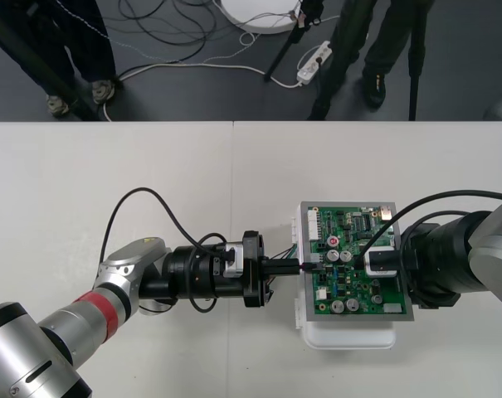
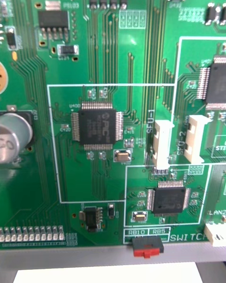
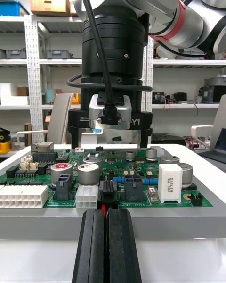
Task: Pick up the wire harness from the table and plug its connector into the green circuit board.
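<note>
Left wrist view: left gripper (image 3: pixel 106 214) pinches harness plug (image 3: pixel 107 191) (red wire (image 3: pixel 103 208) showing) at board (image 3: pixel 141 203) edge; right gripper (image 3: pixel 109 146) spread wide.

The circuit board (image 1: pixel 350 265) is bright green, lined with white outlines and lettering, on a white base (image 1: pixel 350 336). The left gripper (image 1: pixel 294 266) has black fingers (image 3: pixel 123 245); the wire harness (image 3: pixel 102 208) shows red between them. The table (image 1: pixel 109 182) is plain and pale.

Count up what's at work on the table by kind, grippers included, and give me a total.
grippers: 2, the left gripper and the right gripper
green circuit board: 1
white base: 1
wire harness: 1, held in the left gripper at the board's edge
total: 5
</note>
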Controlling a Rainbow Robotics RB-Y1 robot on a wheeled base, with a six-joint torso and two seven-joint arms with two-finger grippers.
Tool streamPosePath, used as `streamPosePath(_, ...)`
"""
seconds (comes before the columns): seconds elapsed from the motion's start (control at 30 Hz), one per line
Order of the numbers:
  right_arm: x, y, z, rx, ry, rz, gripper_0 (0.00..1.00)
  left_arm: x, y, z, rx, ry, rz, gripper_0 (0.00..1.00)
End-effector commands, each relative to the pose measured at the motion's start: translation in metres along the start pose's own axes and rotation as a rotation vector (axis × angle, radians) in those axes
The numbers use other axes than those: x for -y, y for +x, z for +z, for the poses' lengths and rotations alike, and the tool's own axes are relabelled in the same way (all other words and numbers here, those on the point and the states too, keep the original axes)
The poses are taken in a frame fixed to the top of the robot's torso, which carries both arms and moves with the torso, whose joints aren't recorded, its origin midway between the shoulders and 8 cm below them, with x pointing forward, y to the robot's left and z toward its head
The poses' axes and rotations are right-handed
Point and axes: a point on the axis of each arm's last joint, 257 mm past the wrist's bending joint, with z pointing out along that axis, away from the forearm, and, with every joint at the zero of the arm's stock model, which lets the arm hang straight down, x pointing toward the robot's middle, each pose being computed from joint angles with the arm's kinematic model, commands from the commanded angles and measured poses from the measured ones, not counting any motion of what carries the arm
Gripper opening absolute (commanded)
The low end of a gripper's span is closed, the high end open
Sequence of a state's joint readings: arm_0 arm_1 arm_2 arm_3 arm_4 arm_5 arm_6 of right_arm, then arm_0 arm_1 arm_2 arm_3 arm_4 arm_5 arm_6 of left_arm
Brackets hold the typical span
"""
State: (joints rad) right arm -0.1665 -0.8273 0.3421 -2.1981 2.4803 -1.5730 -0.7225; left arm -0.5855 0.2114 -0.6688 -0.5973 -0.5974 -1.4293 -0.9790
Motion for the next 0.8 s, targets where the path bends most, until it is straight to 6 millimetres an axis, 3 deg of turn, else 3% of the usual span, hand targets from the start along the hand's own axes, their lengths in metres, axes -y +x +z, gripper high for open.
streamPosePath(0.03,0.007,-0.028,-0.009,0.057,0.023,0.007,1.00,-0.007,-0.004,0.009,-0.017,0.051,0.134,0.00)
streamPosePath(0.07,0.007,-0.028,-0.009,0.057,0.023,0.007,1.00,-0.008,-0.002,0.006,-0.024,0.049,0.135,0.17)
streamPosePath(0.1,0.006,-0.028,-0.008,0.057,0.022,0.007,1.00,-0.009,-0.001,0.002,-0.032,0.048,0.137,0.46)
streamPosePath(0.2,0.007,-0.027,-0.009,0.056,0.024,0.008,1.00,-0.013,0.002,-0.010,-0.056,0.046,0.144,0.90)
streamPosePath(0.23,0.007,-0.027,-0.009,0.056,0.024,0.008,1.00,-0.014,0.004,-0.017,-0.071,0.047,0.150,1.00)
streamPosePath(0.53,0.015,-0.019,-0.013,0.047,0.043,0.004,1.00,-0.025,0.008,-0.059,-0.135,0.044,0.185,1.00)
streamPosePath(0.8,0.020,0.014,-0.019,0.003,0.060,-0.010,1.00,-0.027,0.009,-0.100,-0.190,0.047,0.184,1.00)
